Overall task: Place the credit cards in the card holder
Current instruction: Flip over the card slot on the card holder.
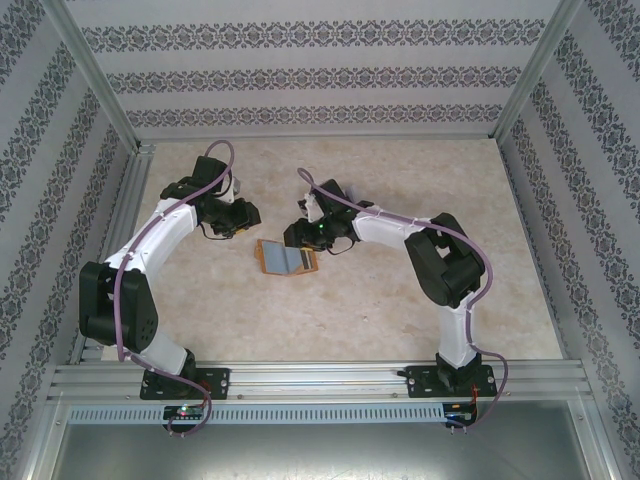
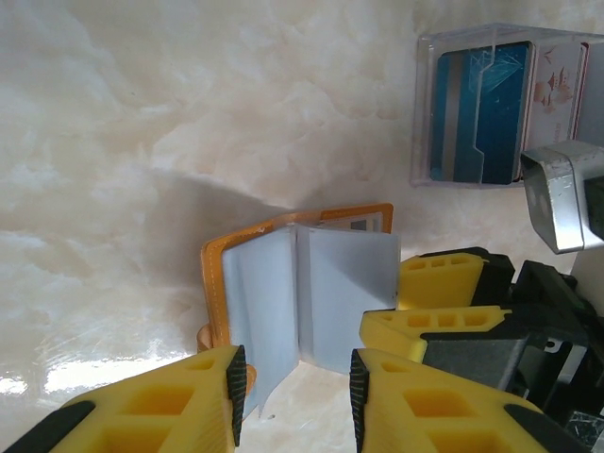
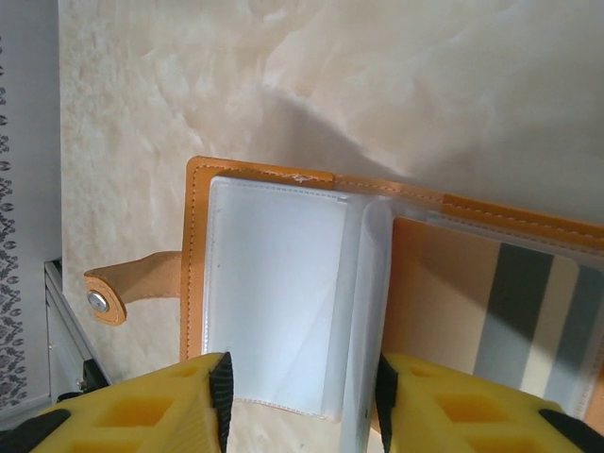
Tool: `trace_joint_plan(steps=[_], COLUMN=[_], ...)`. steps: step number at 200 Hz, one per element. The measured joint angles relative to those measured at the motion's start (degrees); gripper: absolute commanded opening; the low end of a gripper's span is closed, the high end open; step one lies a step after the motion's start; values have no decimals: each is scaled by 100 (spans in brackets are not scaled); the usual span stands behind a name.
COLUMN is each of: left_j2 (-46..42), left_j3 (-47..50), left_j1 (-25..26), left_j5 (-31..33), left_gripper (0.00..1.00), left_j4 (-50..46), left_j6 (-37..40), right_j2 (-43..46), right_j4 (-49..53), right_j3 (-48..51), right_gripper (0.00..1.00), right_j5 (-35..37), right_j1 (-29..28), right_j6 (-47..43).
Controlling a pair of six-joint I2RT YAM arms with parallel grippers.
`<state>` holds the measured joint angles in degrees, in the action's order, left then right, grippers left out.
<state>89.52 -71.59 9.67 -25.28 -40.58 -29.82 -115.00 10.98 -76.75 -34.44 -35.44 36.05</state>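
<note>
Card holder (image 1: 287, 258) open, long axis L-R, L gripper (image 2: 293, 396), R gripper (image 3: 300, 396) half-open astride pockets (image 3: 274, 283), nothing clamped

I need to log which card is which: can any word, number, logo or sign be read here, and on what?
No text is legible anywhere.
Blue card in the clear case: grey stripe, no readable print.
Pinkish card beside it: reddish motifs, too blurred to read.
Striped card in the open card holder: grey bands, no words.
</note>
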Motion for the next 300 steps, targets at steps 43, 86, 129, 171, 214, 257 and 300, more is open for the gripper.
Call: trace_joint_plan(steps=[43, 86, 129, 171, 214, 257, 300], left_j2=[0, 0, 2, 68, 149, 409, 597], left_j3=[22, 76, 155, 205, 291, 339, 404], left_j1=[0, 0, 2, 17, 92, 236, 345], left_j5=[-17, -22, -87, -138, -181, -284, -321], left_gripper=[36, 36, 36, 36, 36, 35, 25], left_j4=[57, 74, 146, 249, 367, 555, 697], left_j6=[-9, -22, -48, -66, -109, -212, -212], right_j2=[0, 0, -2, -146, -350, -404, -382], right_j4=[17, 42, 149, 549, 1029, 1220, 1331], right_j3=[2, 7, 26, -79, -354, -570, -590], right_gripper=[33, 21, 20, 21, 26, 47, 49], right_j5=[2, 13, 96, 455, 887, 1010, 1117], right_j1=[26, 44, 44, 2, -118, -232, -216], right_j6=[20, -13, -26, -208, -398, -525, -588])
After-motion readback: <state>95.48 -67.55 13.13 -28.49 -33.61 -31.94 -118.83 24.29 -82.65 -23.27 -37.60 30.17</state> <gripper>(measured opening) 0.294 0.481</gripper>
